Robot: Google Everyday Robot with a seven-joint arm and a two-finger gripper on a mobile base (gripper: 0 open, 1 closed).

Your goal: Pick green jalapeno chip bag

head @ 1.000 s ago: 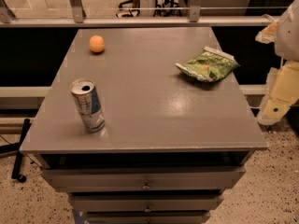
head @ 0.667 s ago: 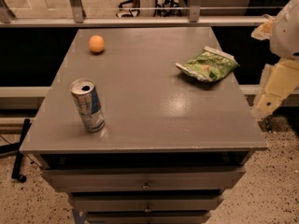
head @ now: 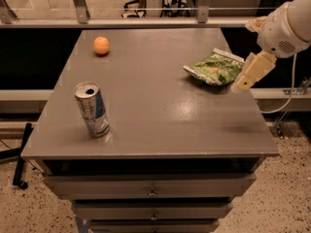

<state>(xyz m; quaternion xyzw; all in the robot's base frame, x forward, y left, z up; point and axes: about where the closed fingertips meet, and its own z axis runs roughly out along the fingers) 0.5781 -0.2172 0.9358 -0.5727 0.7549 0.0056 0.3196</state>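
Floor: pale speckled flooring (head: 286, 198) shows low on your right and left, with a dark stand leg (head: 22, 154) lying at the left edge.
Drawers: grey drawer fronts (head: 151, 186) stack directly under the front edge, closest to you.
Tabletop: a smooth grey tabletop (head: 160, 110) with a faint sheen carries three things, all well apart from each other.
Can: a silver and blue can (head: 92, 109) stands near the front left corner with a slight lean, and a dark opening shows in its lid.
Green jalapeno chip bag: the green jalapeno chip bag (head: 215, 68) lies flat and crinkled near the right edge, past the middle of the tabletop, with a white sealed edge on its far side.
Tool: the tan tool (head: 248, 76) hangs just beside the bag's right end, above the tabletop's right edge and angled down toward the bag. You cannot tell whether it touches the bag, but it is wide open.
Arm: the white arm (head: 286, 25) comes in from your upper right.
Ball: an orange ball (head: 101, 45) sits near the far left corner.
Background: a metal rail (head: 146, 22) with upright posts runs behind the far edge.
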